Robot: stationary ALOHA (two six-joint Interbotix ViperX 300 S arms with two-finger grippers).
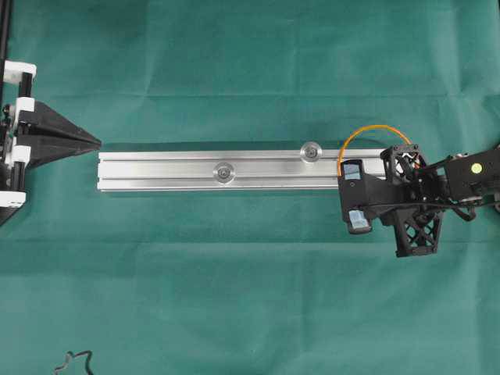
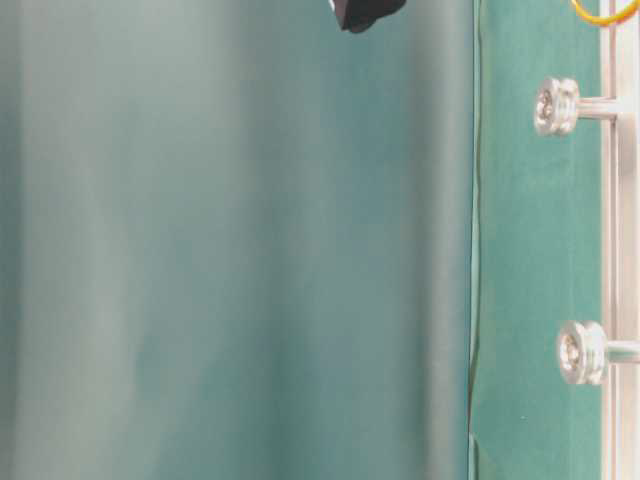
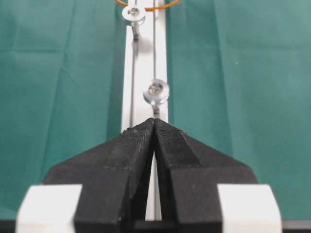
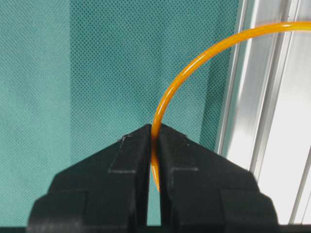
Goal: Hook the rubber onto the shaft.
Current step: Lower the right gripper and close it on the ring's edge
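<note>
The rubber (image 1: 367, 129) is a thin orange loop arching off the right end of the silver rail (image 1: 172, 162). Two shafts with round heads stand on the rail, one near the middle (image 1: 224, 172) and one further right (image 1: 312, 151). My right gripper (image 4: 155, 130) is shut on the rubber (image 4: 194, 58), pinching the strand over the green cloth beside the rail (image 4: 272, 121). In the overhead view it sits at the rail's right end (image 1: 408, 148). My left gripper (image 3: 154, 121) is shut and empty, lined up with the rail's left end (image 1: 98, 142), facing the nearer shaft (image 3: 156, 91).
Green cloth covers the table. A black cable (image 1: 74, 361) lies at the bottom left edge. In the table-level view the two shafts (image 2: 557, 105) (image 2: 580, 352) stick out from the rail (image 2: 622, 250), with the rubber (image 2: 605, 15) at the top corner.
</note>
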